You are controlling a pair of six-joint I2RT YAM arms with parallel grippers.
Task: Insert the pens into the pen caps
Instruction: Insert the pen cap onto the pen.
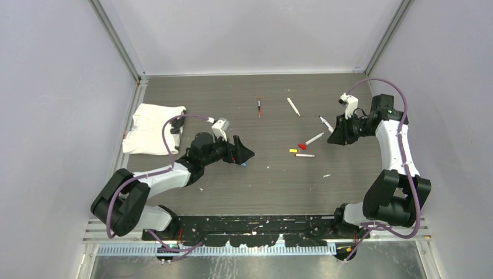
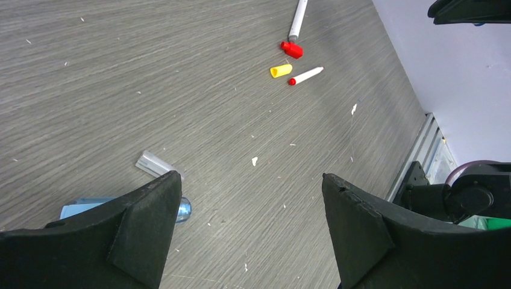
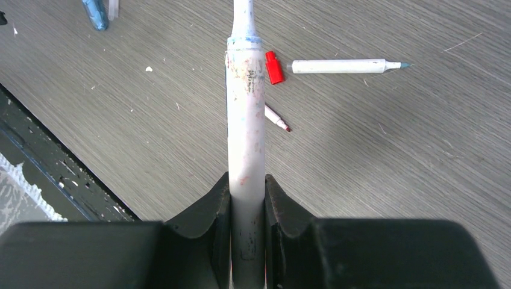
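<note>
Four white-barrelled marker pens (image 1: 293, 106): three on the grey tabletop (image 1: 232, 192), one clamped in the right hand (image 3: 247, 183). Left hand (image 2: 248, 186) gapes. One red plastic cap (image 2: 291, 49), one yellow cap (image 2: 281, 71); both wrist views show a grey tube (image 2: 155, 164).

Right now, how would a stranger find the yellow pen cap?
On the grey table, look right of centre, toward the right arm. A red cap, a red-tipped pen and the yellow cap lie close together there. It is the only yellow piece, a short stub.

There is a red cap (image 3: 274, 67), a yellow cap (image 2: 280, 71), a smudged white pen (image 3: 246, 120), a grey wood-grain table (image 3: 391, 156)
</note>
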